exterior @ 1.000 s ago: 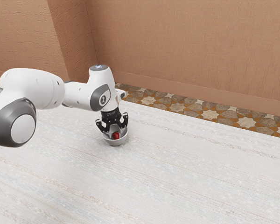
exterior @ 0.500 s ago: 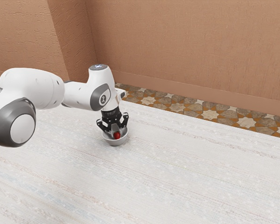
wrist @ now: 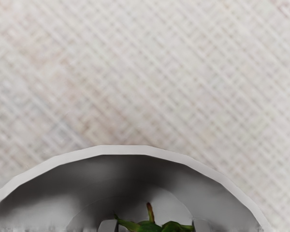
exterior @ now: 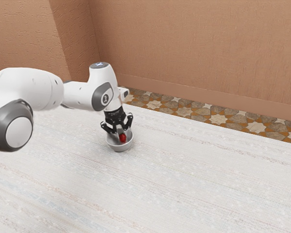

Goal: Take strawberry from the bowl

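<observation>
Wall (exterior: 194, 48): reddish-brown and rough, with a strip of patterned floor tiles (exterior: 208, 118) seen between it and the pale surface (exterior: 184, 184).
Bowl (exterior: 120, 147): grey and round, set upright on the surface, below the hand of the white arm (exterior: 103, 90).
Strawberry (exterior: 122, 138): located inside the bowl's outline, near the rim (wrist: 121, 150); whether its underside is clear of the bowl's floor cannot be told.
Leafy cap (wrist: 149, 226): turned up toward the hand, and flanked closely on two sides by the grey fingertips (wrist: 108, 225).
End effector (exterior: 121, 133): closed in on the strawberry, which is pinched between the two fingertips.
Step in hand: the grasp is judged to be made, and the lift out of the bowl is what is being worked on; removal is not yet complete.
Next move: a straight, steady rise is called for, with the pinch kept firm until the rim is fully cleared; only then should any sideways travel be started.
Risk: the rounded fruit could be slipped from the pinch, or the bowl could be dragged if its wall is caught.
</observation>
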